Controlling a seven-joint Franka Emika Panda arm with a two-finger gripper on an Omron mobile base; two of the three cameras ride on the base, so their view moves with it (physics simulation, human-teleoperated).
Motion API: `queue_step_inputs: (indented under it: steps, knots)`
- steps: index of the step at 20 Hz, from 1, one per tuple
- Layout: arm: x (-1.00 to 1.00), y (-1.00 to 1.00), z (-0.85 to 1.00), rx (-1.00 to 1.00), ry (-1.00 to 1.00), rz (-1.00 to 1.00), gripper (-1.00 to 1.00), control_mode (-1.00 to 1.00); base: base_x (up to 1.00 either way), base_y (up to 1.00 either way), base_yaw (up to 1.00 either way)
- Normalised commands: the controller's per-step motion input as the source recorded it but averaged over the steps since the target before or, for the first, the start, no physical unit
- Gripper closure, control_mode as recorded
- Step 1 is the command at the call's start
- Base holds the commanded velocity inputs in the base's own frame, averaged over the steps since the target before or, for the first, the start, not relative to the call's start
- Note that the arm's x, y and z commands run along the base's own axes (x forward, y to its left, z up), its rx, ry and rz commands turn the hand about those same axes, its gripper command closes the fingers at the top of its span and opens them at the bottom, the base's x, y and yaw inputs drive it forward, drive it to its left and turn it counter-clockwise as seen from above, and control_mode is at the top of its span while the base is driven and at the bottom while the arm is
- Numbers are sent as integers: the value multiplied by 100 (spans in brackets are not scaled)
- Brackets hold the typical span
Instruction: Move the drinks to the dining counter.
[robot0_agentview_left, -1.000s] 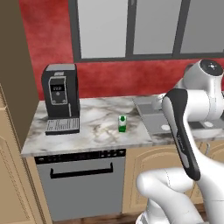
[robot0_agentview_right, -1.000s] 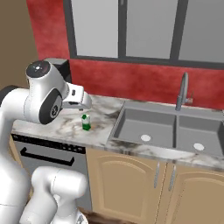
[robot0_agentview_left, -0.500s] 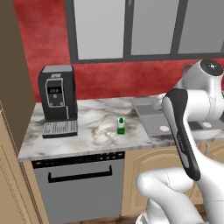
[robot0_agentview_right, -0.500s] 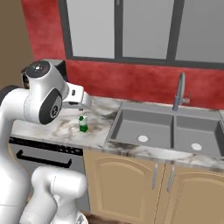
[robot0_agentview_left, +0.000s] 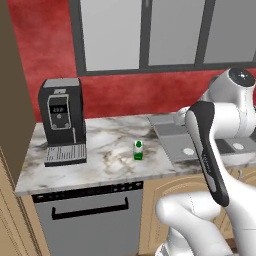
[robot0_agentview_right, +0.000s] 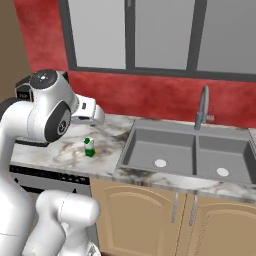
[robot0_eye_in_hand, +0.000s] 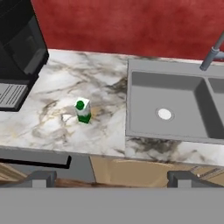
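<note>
Carton of green and white, small, upright on marble desk, with green cap on top; seen also in right base view and in hand view. Placed near desk's front edge, roughly midway between coffee machine and sink: machine at 9 o'clock of carton in left base view, sink at 3 o'clock in both left base and hand views. Well apart from both, touching neither. Coffee machine dark, boxy, standing at left end of desk with grey drip tray in front. Sink grey, double-basin, set into same desk, with tall grey tap behind at 12 o'clock. Red wall behind desk, pale window panes with dark frames above. Below desk: grey dishwasher front with dark handle under carton, tan cabinet doors under sink. White arm raised above desk, hand pointing forward and down over marble, well in front of carton, though seen above it in right base view, not touching. Gripper high over front edge of desk in hand view, two dark tips at 6 o'clock of frame, jaws set wide apart, holding nothing; carton at about 11 o'clock from gap between tips, well apart.
</note>
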Motion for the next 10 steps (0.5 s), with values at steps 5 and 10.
queue_step_inputs:
  steps: [5, 10]
  knots:
    - [0, 0, 0, 0, 0, 0, -100, 100, 25, 13, -4]
    - [1, 17, -13, 0, 10, 0, -100, -100, 5, 9, -1]
